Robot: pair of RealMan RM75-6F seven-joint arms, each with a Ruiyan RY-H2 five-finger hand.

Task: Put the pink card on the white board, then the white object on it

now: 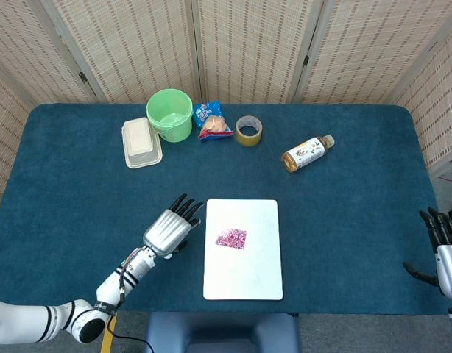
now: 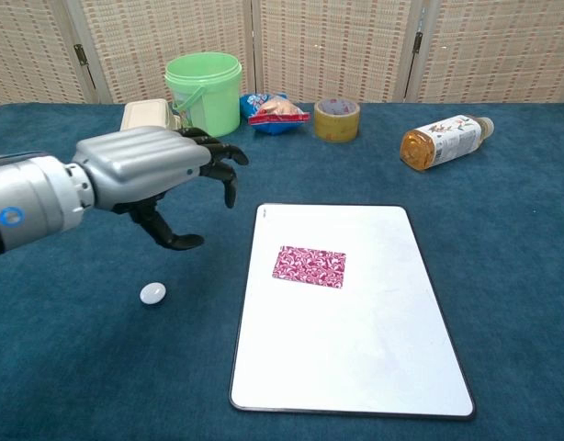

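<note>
The pink card (image 2: 309,265) lies flat on the white board (image 2: 374,349), so step one looks done. My left robot hand (image 2: 163,175) hangs empty, fingers spread, above the tabletop (image 2: 71,367) left of the board. Next I'd lower onto the small white object (image 2: 152,293) and pinch it carefully.

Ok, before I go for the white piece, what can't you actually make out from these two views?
- White object: the head view shows only part of it; the left hand covers the rest.
- White object's shape: too small in the chest view to tell what it is.
- Right hand: cut off by the head view's right edge, absent from the chest view.
- Lunch box: partly hidden behind the left hand in the chest view.
</note>
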